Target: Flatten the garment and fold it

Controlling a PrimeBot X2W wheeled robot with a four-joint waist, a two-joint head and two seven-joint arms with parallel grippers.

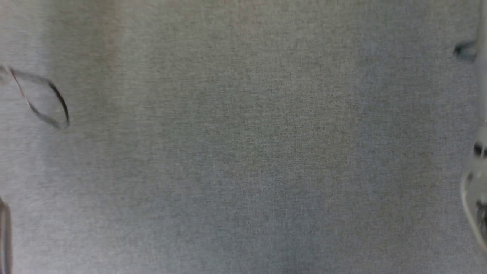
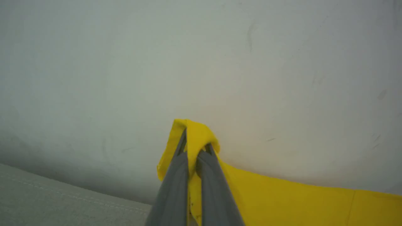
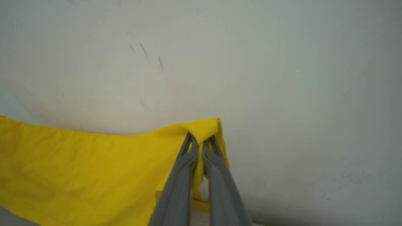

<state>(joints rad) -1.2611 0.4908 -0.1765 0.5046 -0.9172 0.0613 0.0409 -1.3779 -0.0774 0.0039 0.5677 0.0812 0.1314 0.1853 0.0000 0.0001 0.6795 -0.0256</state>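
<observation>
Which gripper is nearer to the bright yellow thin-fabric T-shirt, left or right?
Neither: both touch it. The left gripper is shut on one bunched part of the bright yellow T-shirt; the right gripper is shut on another.

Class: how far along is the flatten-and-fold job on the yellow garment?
Done: both grips taken. In hand: the left gripper and right gripper are each shut on a bunched bit of the garment, its edge stretching sideways, before a pale wall. Left: laying it flat, then every fold.

Blurred flat grey woven fabric surface (image 1: pixel 243 152) in the head view. Plain off-white painted wall (image 2: pixel 125 62) with short dark scuffs (image 3: pixel 150 56); seam-stitched grey fabric below it.
</observation>
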